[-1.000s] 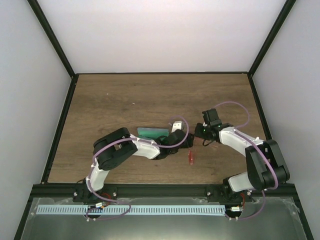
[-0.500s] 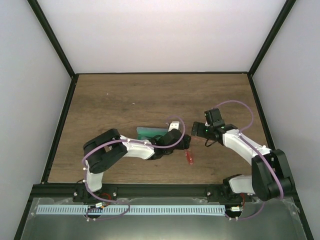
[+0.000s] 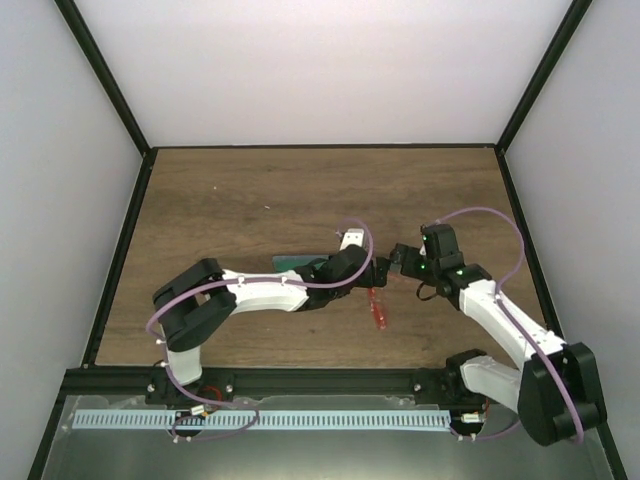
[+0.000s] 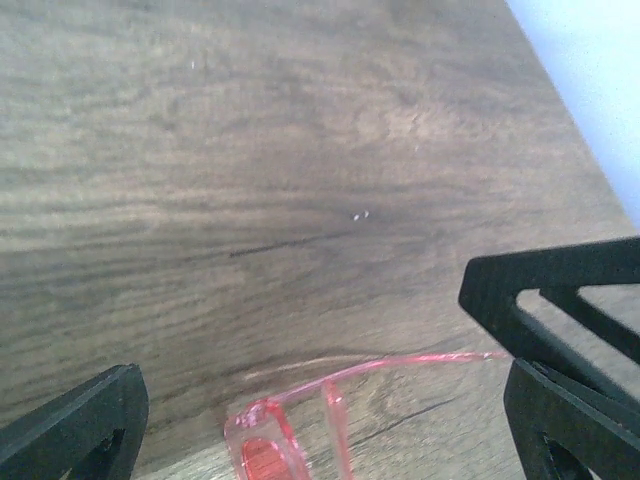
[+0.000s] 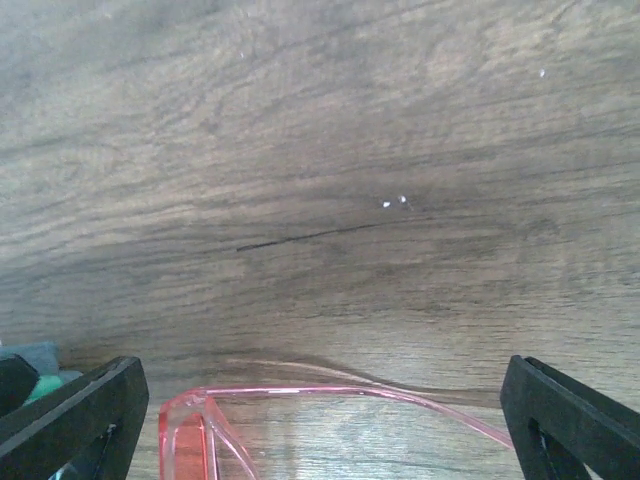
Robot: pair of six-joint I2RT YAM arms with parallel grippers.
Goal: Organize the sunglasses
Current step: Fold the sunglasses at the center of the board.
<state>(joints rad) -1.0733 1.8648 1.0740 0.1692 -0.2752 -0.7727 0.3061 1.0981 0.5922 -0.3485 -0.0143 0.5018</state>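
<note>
While both arms reach into the middle of the wooden table (image 3: 240,200), the sunglasses (image 3: 379,310) lie flat on it, just on the near side of the two grippers. The left gripper (image 3: 377,272) and right gripper (image 3: 400,257) sit nose to nose, almost touching, each with its jaws spread wide and gripping nothing. In the left wrist view the sunglasses (image 4: 285,440) show between the black fingers (image 4: 85,425), one thin temple running toward the right-hand finger (whether they touch cannot be told). A teal case (image 3: 296,263) lies beside the left arm, partly hidden.
</note>
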